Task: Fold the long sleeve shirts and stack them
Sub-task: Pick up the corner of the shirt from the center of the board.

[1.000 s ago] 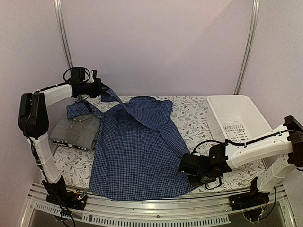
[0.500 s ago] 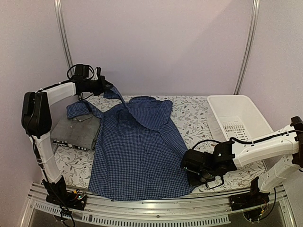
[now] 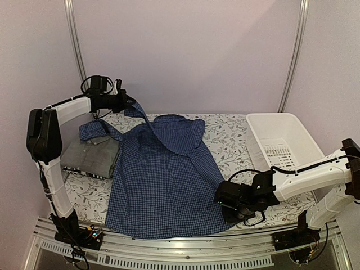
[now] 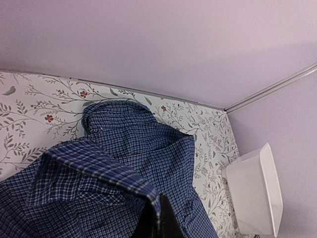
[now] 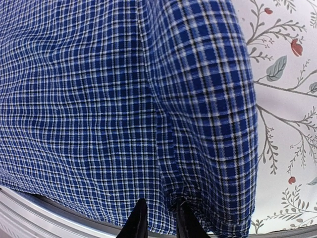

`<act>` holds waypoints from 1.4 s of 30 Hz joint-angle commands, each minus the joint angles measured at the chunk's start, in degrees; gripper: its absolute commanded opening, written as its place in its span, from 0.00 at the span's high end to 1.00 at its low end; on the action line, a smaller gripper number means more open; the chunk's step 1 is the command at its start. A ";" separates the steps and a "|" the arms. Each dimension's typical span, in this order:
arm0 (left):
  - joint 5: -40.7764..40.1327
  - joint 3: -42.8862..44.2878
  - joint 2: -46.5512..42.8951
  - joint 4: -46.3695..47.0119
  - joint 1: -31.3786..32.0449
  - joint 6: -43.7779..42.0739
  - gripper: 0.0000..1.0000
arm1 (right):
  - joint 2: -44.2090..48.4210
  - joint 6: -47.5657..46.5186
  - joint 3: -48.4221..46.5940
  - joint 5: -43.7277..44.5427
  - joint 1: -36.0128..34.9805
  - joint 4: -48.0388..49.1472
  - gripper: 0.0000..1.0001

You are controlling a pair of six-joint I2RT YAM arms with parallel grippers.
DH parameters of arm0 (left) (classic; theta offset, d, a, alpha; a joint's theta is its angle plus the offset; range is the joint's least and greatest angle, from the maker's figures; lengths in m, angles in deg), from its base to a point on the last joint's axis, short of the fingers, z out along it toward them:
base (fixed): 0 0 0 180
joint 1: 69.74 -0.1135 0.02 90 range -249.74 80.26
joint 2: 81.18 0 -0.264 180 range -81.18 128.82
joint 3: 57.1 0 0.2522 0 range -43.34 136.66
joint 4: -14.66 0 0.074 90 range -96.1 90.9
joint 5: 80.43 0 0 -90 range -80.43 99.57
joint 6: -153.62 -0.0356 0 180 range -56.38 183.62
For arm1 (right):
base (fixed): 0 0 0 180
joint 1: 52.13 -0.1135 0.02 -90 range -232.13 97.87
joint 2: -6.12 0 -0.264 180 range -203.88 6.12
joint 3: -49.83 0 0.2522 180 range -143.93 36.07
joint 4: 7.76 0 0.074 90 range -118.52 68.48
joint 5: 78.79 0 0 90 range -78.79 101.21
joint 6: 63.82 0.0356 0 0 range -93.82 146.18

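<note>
Left gripper (image 3: 127, 103) pinching the shirt sleeve (image 3: 138, 115), right gripper (image 5: 161, 206) barely parted, we should lay it across smoothly.

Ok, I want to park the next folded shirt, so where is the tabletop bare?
Widest is the floral strip between the blue check shirt and the white basket. A smaller patch lies near-left, in front of the folded grey shirt. Crowded: back left, where the lifted sleeve crosses, and near right under the right arm.
</note>
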 commanded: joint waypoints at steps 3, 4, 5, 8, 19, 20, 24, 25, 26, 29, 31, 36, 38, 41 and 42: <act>0.61 1.60 0.43 -0.37 0.80 -0.65 1.00 | -1.17 2.30 -3.04 5.92 0.39 -5.82 0.75; 0.61 1.67 0.45 -0.37 0.80 -0.65 1.00 | -1.59 2.36 -3.89 7.28 0.41 -6.79 0.74; 0.59 1.69 0.38 -0.45 0.80 -0.66 1.00 | -1.89 2.37 -4.70 7.90 0.39 -7.71 0.73; 0.61 1.67 0.45 -0.56 0.79 -0.65 1.00 | -3.53 1.48 -7.18 9.35 0.42 -8.43 0.72; 0.74 1.85 0.82 -1.10 0.80 -1.14 1.00 | -10.37 0.88 -7.39 9.62 -0.55 -11.83 0.68; 0.83 1.87 0.89 -1.00 0.80 -1.03 1.00 | -10.44 1.32 -7.02 9.82 -0.55 -12.18 0.67; 0.88 2.26 1.14 -1.02 0.79 -0.99 1.00 | -11.11 2.69 -6.56 10.09 -0.57 -12.81 0.66; 0.93 2.35 1.19 -1.00 0.80 -0.93 1.00 | -11.32 2.79 -6.56 10.05 -0.64 -12.70 0.66; 0.96 2.39 1.25 -1.10 0.80 -0.96 1.00 | -11.49 2.72 -6.52 9.95 -0.68 -12.48 0.66; 0.90 2.49 1.31 -1.13 0.80 -0.96 1.00 | -11.85 2.41 -6.03 9.34 -0.79 -11.16 0.71; 0.96 2.44 1.39 -1.17 0.80 -0.98 1.00 | -11.79 2.29 -5.49 9.11 -0.78 -10.61 0.76; 1.04 2.48 1.53 -1.01 0.80 -0.78 1.00 | -10.24 2.87 -4.43 9.17 -0.73 -10.04 0.85; 1.17 2.61 1.64 -1.06 0.85 -0.73 1.00 | -9.95 2.98 -4.37 9.16 -0.79 -10.30 0.88; 1.14 2.91 1.54 -0.99 0.86 -0.57 1.00 | -9.85 3.27 -4.53 9.43 -0.76 -10.88 0.93; 1.21 3.00 1.57 -0.99 0.83 -0.62 1.00 | -9.65 3.40 -4.61 9.48 -0.73 -11.11 0.94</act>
